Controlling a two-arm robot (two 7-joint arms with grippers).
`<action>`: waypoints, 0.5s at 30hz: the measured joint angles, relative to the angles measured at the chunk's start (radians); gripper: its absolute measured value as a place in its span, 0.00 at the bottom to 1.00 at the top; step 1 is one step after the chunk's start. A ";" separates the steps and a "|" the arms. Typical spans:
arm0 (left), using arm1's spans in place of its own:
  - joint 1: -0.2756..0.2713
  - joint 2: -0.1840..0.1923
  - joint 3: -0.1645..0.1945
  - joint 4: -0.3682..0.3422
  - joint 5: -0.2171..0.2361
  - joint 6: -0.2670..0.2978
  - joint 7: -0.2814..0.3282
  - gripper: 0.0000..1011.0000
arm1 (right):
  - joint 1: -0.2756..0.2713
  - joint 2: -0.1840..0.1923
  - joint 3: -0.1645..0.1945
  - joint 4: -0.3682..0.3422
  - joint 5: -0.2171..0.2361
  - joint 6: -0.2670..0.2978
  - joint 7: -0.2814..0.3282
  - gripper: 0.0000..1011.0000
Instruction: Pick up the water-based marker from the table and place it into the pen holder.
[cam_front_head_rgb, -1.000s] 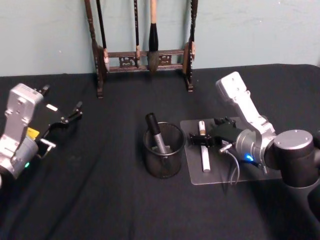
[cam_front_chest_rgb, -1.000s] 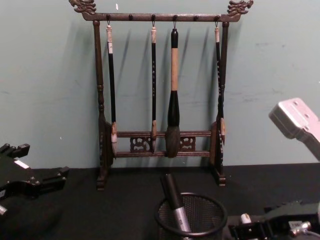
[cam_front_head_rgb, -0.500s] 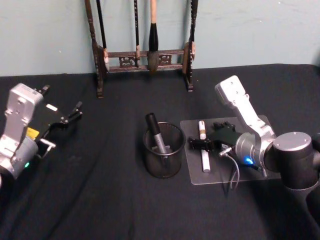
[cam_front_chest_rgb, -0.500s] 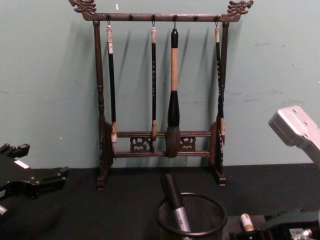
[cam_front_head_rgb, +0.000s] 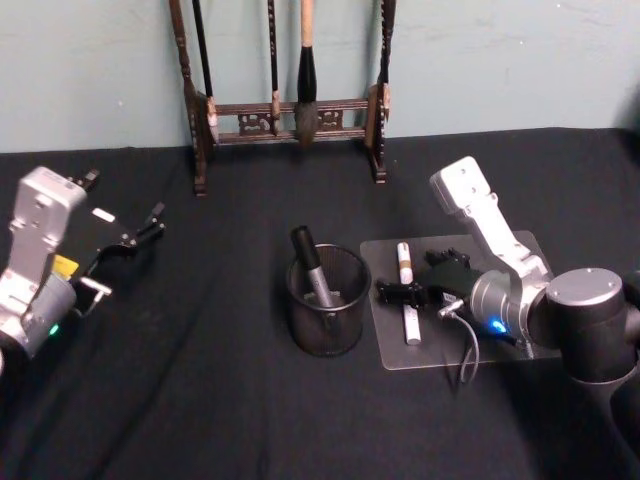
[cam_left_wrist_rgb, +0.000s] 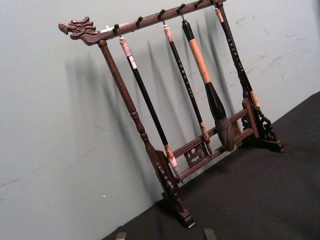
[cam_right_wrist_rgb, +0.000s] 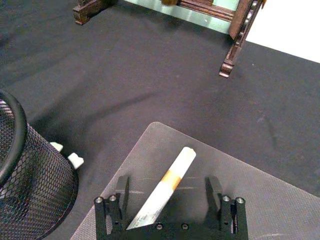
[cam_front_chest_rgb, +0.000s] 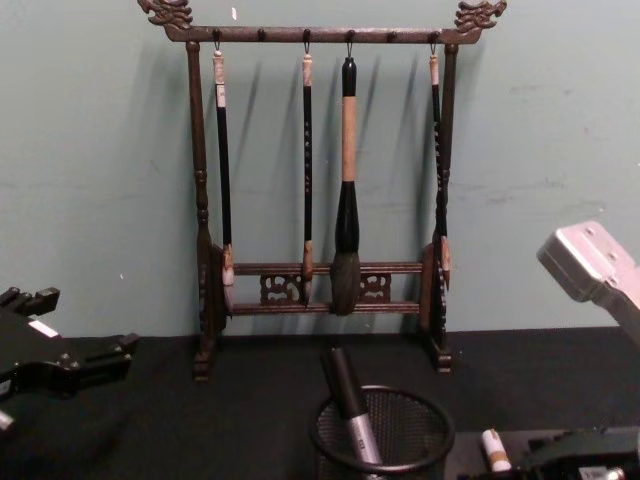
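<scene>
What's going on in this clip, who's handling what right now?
The right gripper is down over the clear plastic mat, its jaws open on either side of the white marker with an orange band. The marker lies flat on the mat, not yet gripped. The round black wire-mesh pen holder stands beside the mat on the robot's left, with a dark grey marker leaning inside. The left gripper is parked, open, at the far left of the black table.

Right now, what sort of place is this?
Likely a lab mock-up of a calligraphy desk: a wooden brush rack with hanging brushes against a plain wall, a mesh pen holder and a white marker on a black-draped table, right gripper open over the marker.
</scene>
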 joint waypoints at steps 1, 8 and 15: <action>0.000 0.000 0.000 0.000 0.000 0.000 0.000 0.99 | 0.000 0.000 0.000 0.000 -0.002 -0.001 0.001 0.99; 0.000 0.000 0.000 0.000 0.000 0.000 0.000 0.99 | 0.000 0.000 0.000 0.000 -0.001 -0.001 0.001 0.99; 0.000 0.000 0.000 0.000 0.000 0.000 0.000 0.99 | 0.000 0.001 0.000 -0.001 0.000 -0.001 0.001 0.92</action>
